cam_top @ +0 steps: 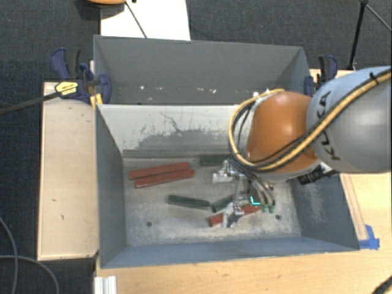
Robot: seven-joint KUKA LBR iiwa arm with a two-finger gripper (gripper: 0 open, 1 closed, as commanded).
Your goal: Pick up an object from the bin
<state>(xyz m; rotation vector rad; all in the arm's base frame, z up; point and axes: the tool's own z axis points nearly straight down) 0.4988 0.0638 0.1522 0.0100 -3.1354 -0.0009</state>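
My gripper (pixel 233 214) is low over the bin floor, right of the middle and toward the front wall. Directly under it lies a small red piece (pixel 215 220), whose left end sticks out beside the gripper's metal tip. Whether the gripper holds that piece I cannot tell. A dark green stick (pixel 188 202) lies flat just left of the gripper, its right end close to the tip.
A long red-brown bar (pixel 160 175) lies on the left half of the floor. A short dark piece (pixel 212 161) rests by the back wall. The arm's orange cover and cables hang over the right part of the bin.
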